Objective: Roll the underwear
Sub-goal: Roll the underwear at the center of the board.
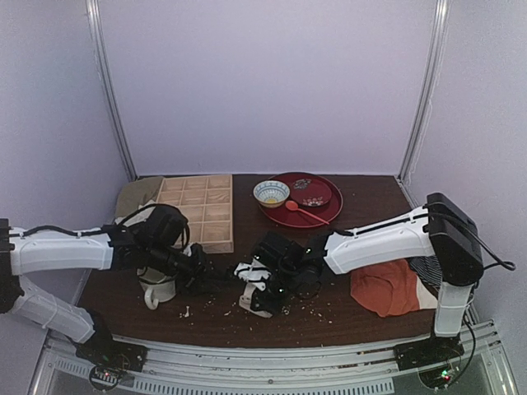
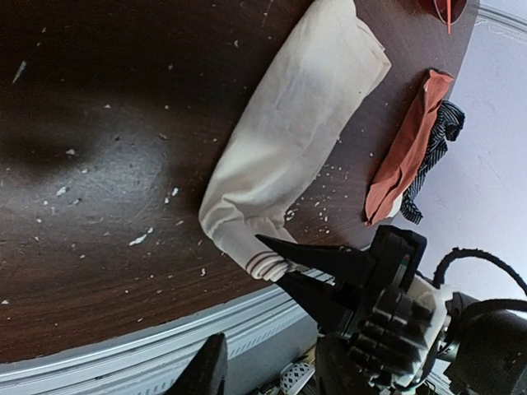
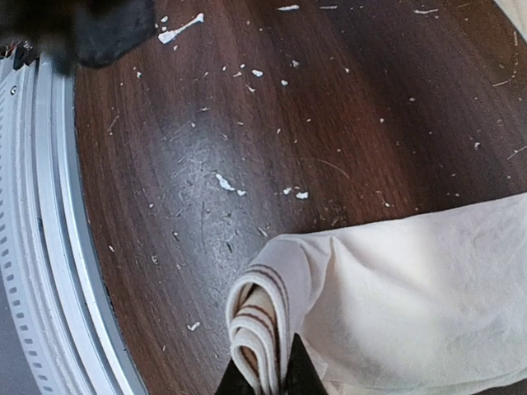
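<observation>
Seemingly at the start of the roll: my right gripper (image 3: 265,366) is clenched on the striped waistband end of the cream underwear (image 2: 288,140), which lies folded in a strip near the table's (image 3: 247,123) near edge. My left gripper (image 1: 201,267) hangs released just left. Next, I judge, comes turning that end over along the strip.

Enclosure backdrop: pale lilac wall panels (image 1: 272,82) on three sides, joined by grey metal corner posts (image 1: 111,90) — dark brown wood-grain worktop (image 1: 346,325), flecked with white crumbs (image 3: 224,183), edged nearside by a white slotted rail (image 1: 272,366) — soft, even light.
</observation>
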You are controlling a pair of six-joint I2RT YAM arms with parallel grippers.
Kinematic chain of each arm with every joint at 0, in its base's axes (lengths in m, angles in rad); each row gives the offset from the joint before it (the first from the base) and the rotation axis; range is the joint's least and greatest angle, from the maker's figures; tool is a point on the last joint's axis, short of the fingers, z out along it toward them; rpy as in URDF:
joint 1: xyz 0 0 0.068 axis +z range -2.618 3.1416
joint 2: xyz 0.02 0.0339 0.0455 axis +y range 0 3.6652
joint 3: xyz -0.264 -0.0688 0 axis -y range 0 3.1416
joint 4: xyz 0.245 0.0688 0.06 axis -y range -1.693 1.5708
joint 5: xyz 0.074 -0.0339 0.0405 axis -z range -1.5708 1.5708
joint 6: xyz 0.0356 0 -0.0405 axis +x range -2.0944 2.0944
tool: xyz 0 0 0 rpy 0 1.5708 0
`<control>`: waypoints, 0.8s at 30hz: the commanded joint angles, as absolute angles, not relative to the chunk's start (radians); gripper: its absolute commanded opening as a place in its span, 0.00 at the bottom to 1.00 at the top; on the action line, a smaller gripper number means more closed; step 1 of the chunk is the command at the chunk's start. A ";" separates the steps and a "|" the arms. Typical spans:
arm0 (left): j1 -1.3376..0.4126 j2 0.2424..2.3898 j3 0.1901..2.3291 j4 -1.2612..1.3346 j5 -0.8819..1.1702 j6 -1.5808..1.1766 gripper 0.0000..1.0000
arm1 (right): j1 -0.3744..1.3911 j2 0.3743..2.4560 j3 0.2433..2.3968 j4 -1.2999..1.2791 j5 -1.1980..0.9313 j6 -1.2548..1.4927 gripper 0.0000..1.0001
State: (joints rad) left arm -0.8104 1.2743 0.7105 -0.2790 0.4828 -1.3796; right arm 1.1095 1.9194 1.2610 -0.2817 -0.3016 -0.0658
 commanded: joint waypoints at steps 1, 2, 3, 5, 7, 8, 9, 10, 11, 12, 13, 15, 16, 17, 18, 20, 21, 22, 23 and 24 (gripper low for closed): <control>-0.804 1.234 0.693 -0.316 0.448 -1.351 0.50 | 1.081 1.961 1.304 -0.338 -0.460 -0.025 0.00; -0.804 1.235 0.692 -0.318 0.448 -1.349 0.50 | 1.073 1.969 1.307 -0.338 -0.483 -0.015 0.00; -0.804 1.234 0.693 -0.318 0.448 -1.345 0.50 | 1.063 1.976 1.311 -0.335 -0.508 -0.003 0.00; -0.804 1.237 0.691 -0.320 0.448 -1.343 0.50 | 1.041 1.995 1.325 -0.346 -0.547 0.019 0.00; -0.804 1.239 0.689 -0.321 0.446 -1.344 0.50 | 1.017 2.009 1.334 -0.351 -0.594 0.041 0.00; -0.804 1.239 0.688 -0.318 0.446 -1.344 0.50 | 1.008 2.011 1.331 -0.345 -0.609 0.055 0.00; -0.804 1.241 0.688 -0.318 0.445 -1.343 0.50 | 1.000 2.013 1.329 -0.339 -0.629 0.067 0.00; -0.804 1.241 0.688 -0.317 0.444 -1.342 0.50 | 0.995 2.016 1.328 -0.338 -0.642 0.074 0.00; -0.804 1.244 0.689 -0.317 0.443 -1.340 0.50 | 0.989 2.020 1.322 -0.330 -0.654 0.085 0.00; -0.804 1.245 0.690 -0.317 0.441 -1.336 0.50 | 0.985 2.023 1.318 -0.324 -0.671 0.092 0.00; -0.804 1.249 0.691 -0.315 0.443 -1.333 0.50 | 0.980 2.029 1.318 -0.321 -0.689 0.095 0.00; -0.805 1.264 0.700 -0.316 0.445 -1.320 0.50 | 0.975 2.049 1.326 -0.329 -0.712 0.093 0.00; -0.805 1.271 0.703 -0.315 0.446 -1.314 0.50 | 0.973 2.058 1.333 -0.338 -0.722 0.087 0.00; -0.806 1.278 0.708 -0.315 0.445 -1.305 0.50 | 0.971 2.068 1.341 -0.345 -0.730 0.083 0.00; -0.807 1.284 0.713 -0.316 0.444 -1.298 0.50 | 0.968 2.078 1.351 -0.354 -0.740 0.077 0.00; -0.810 1.297 0.725 -0.314 0.438 -1.277 0.50 | 0.965 2.096 1.364 -0.359 -0.752 0.073 0.00; -0.810 1.305 0.730 -0.318 0.434 -1.265 0.50 | 0.964 2.104 1.372 -0.361 -0.766 0.071 0.00; -0.811 1.314 0.735 -0.323 0.430 -1.250 0.50 | 0.962 2.113 1.381 -0.365 -0.775 0.069 0.00; -0.810 1.324 0.739 -0.320 0.428 -1.234 0.50 | 0.961 2.122 1.388 -0.365 -0.779 0.070 0.00; -0.811 1.334 0.741 -0.312 0.429 -1.221 0.51 | 0.957 2.130 1.394 -0.364 -0.788 0.071 0.00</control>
State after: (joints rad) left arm -0.8108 1.2995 0.7006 -0.3168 0.4461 -1.2976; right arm 0.9661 2.0808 1.3647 -0.3229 -0.7422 0.0719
